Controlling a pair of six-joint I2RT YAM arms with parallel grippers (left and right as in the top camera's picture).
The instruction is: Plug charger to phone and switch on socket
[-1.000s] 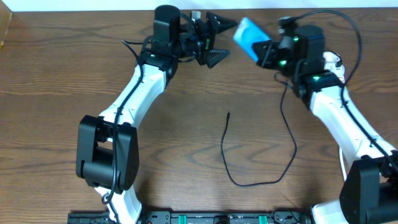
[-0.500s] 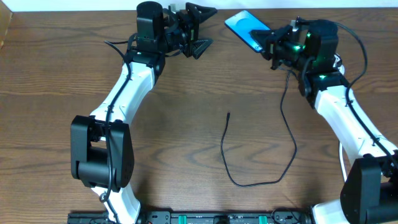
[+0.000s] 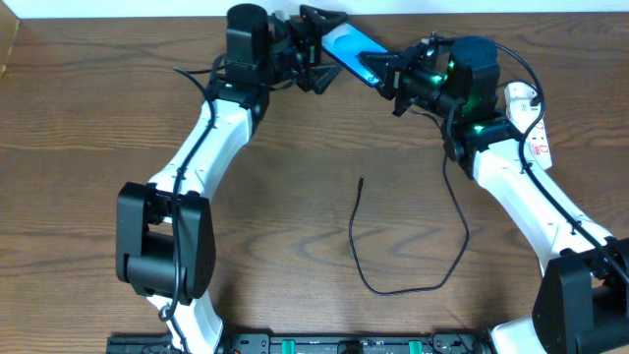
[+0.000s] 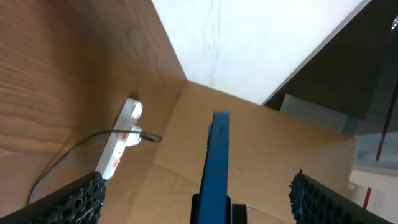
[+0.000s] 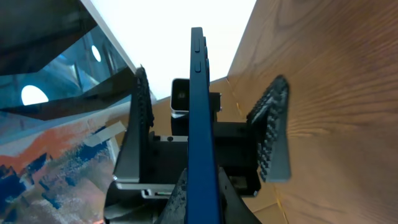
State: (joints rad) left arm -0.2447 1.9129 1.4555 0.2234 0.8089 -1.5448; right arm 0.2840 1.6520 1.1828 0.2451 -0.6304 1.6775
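Top centre, the right claw (image 3: 391, 75) pinches the slim blue-screened smartphone (image 3: 346, 46) by one end; the left claw (image 3: 322, 47) gapes wide around the other. Stiff, glassy, likely slippery: squeeze its flat faces.

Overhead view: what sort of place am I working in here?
Most likely an indoor robotics test bench: two white arms rise from a mounting rail along a wood-grain table, and the left wrist view shows cardboard and a plain white surface beyond it.

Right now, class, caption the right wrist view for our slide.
Edge-on phone, gripped by the right fingers, framed by the open left fingers.
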